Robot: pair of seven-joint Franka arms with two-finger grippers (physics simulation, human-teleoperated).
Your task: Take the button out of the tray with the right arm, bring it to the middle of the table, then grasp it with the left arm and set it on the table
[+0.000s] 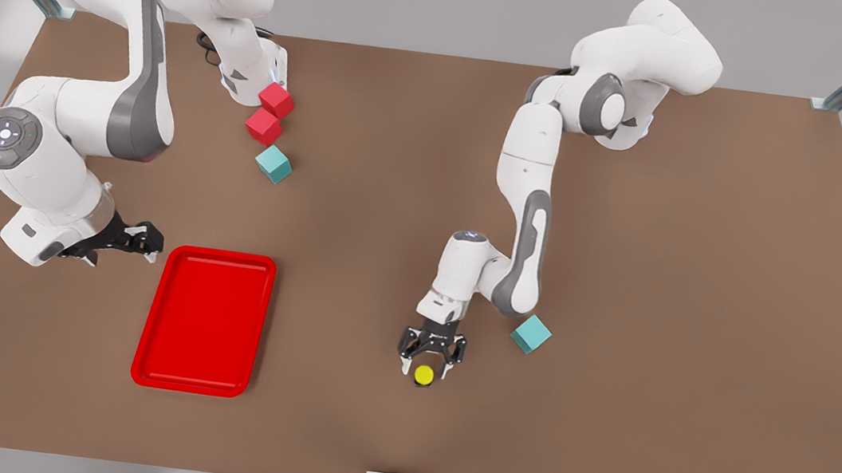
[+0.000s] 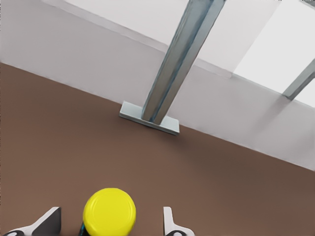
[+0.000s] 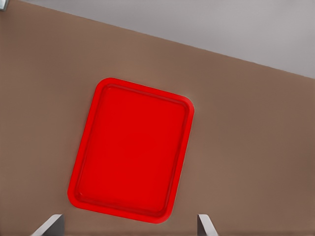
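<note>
The button (image 1: 424, 375) sits on the tabletop (image 1: 702, 303), near the front edge around the middle, well apart from the tray (image 1: 205, 320). The left gripper (image 1: 427, 366) hangs right over it, jaws spread wide on either side of the yellow cap, not touching. Over at the front view's left, the right gripper (image 1: 151, 240) waits just beside the tray's far corner, jaws open and holding nothing. The tray lies bare.
</note>
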